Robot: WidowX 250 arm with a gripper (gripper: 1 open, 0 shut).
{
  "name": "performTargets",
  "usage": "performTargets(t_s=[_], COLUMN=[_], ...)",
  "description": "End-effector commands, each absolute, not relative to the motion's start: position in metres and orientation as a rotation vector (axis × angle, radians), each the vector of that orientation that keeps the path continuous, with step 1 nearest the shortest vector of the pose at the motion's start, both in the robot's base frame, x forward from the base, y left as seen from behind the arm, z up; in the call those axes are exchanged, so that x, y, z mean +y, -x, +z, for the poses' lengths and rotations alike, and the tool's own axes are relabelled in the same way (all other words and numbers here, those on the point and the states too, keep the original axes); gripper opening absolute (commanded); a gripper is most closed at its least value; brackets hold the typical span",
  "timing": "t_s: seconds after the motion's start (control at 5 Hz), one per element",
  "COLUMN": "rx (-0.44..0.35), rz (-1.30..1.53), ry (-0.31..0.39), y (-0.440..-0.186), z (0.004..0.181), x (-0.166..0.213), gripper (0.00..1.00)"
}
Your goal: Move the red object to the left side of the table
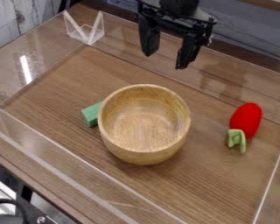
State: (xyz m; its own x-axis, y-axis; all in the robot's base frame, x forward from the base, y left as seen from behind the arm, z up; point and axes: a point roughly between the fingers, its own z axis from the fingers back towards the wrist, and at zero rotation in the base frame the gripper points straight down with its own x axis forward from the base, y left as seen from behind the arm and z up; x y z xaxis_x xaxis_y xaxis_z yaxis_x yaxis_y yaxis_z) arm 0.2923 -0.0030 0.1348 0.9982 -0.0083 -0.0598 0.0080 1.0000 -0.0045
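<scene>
Jaws stand wide apart and hold nothing; the gripper (168, 54) hangs pointing down over the far part of the tabletop (60, 87), clear of every item. The tabletop is brown wood grain, bordered by clear acrylic walls (38, 149). A wooden bowl (145, 123) sits near the middle, upright and seemingly empty. A flat green piece (92, 113) lies against the bowl's left side, partly hidden behind it. The red object (244, 121) lies at the right, near the right wall and apart from the bowl, its green leafy end toward the camera. Assessment: the task stands at the approach step; no grasp is made. The next move calls for travel right and toward the camera, descent over the red object, then closure across its narrow width.
</scene>
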Motion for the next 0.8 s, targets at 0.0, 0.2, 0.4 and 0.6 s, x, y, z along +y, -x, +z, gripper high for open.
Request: performTargets(t_s=[0.0, 0.2, 0.4, 0.6], rx=[0.095, 0.112, 0.127, 0.149], rz=[-0.017, 0.007, 0.026, -0.044], ry=[0.014, 0.028, 0.04, 0.046], y=[-0.288, -0.293, -0.299, -0.305], z=[0.128, 0.127, 0.129, 0.118], x=[-0.006, -0.019, -0.031, -0.049], gripper=[1.0, 1.0, 1.0, 1.0])
